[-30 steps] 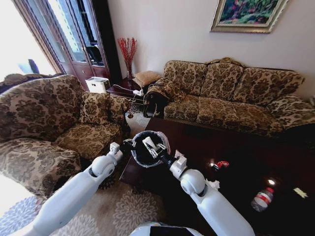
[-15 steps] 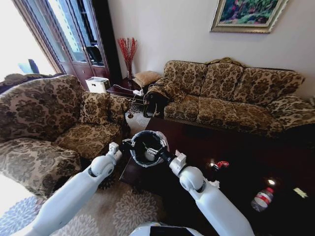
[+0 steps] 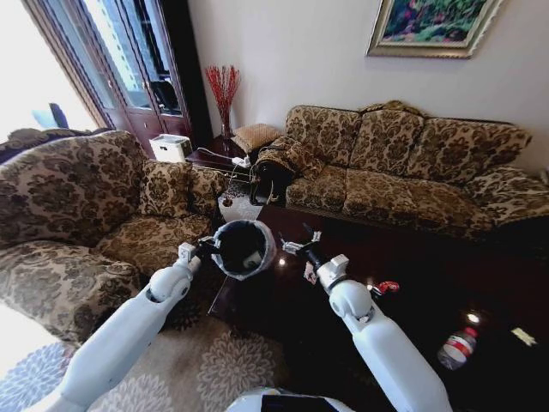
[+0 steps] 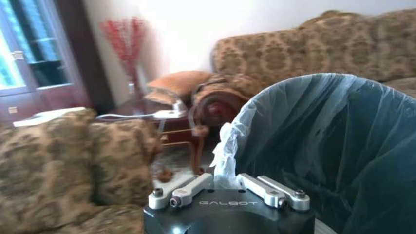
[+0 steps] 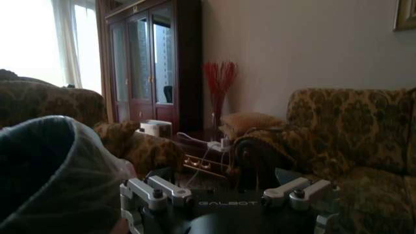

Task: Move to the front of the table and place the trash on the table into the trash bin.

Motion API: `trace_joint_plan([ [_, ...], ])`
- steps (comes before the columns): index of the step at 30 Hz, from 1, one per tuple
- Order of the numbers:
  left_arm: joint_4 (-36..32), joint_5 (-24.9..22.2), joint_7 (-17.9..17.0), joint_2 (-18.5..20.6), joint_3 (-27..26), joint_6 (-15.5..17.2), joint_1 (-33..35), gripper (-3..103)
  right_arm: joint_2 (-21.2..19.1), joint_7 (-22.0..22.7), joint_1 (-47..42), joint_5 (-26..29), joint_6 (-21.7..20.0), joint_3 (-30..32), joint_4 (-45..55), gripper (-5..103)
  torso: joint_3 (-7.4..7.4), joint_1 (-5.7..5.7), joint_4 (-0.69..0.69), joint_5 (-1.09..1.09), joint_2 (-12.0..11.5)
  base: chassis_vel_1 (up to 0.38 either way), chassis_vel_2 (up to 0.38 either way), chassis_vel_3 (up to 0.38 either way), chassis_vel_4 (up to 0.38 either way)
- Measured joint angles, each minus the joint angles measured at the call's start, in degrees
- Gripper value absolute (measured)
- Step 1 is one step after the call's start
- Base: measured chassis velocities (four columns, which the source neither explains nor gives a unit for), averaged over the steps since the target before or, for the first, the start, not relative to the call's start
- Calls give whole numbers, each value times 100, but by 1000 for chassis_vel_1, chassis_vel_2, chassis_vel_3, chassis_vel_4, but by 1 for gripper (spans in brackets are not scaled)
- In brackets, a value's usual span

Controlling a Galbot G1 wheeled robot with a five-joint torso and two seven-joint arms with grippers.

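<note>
Bin [image 3: 243, 249] is held up at the near-left corner of the surface [image 3: 429, 257], tipped so its mouth faces my head camera; a pale item lies inside it. My left claw [image 4: 226, 191] is pinching the bag-lined rim, its fingers pressed onto the liner. My right claw [image 3: 298, 247] hovers just beside the bin on the surface side, fingers spread, carrying nothing.

Step in hand, as I judge it: the drop-off phase of one pickup, with more trash outstanding. Remaining on the surface, all on the far side of the bin from my left arm: a crushed red can [image 3: 386, 287] near my right forearm, a white paper wad [image 3: 310, 273] just beside my right wrist, a clear bottle with red cap [image 3: 455, 348] well apart from the bin, and a small wrapper [image 3: 523, 336] beyond the bottle.

Next move, in my assessment, calls for taking the right claw to the nearest item, keeping it spread on approach, while the left holds the bin steady
</note>
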Motion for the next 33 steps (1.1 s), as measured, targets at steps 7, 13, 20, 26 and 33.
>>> trace_joint_plan([
  [7,-176,-103,-18,-32,-487,63,232,1,597,-187,246,-399,662,181,-1924,100,0,-1,-2,0,0,0,0,0,0],
  [13,-434,-149,-12,-72,-629,132,594,1,1760,-299,1031,-1301,1301,440,-4221,100,0,0,2,-2,0,0,0,0,0],
  [20,-530,-136,-27,-85,-732,132,846,1,2085,-84,1353,-1818,1411,718,-5003,100,0,0,-2,-1,0,0,0,0,0],
  [26,-567,-153,-21,-85,-822,132,930,1,1995,148,1161,-1679,1124,689,-4778,100,0,0,-2,0,0,0,0,0,0],
  [33,-690,-176,-17,-91,-921,116,1071,1,1892,352,899,-777,449,610,-4505,85,-1,-1,-1,0,0,0,0,0,0],
])
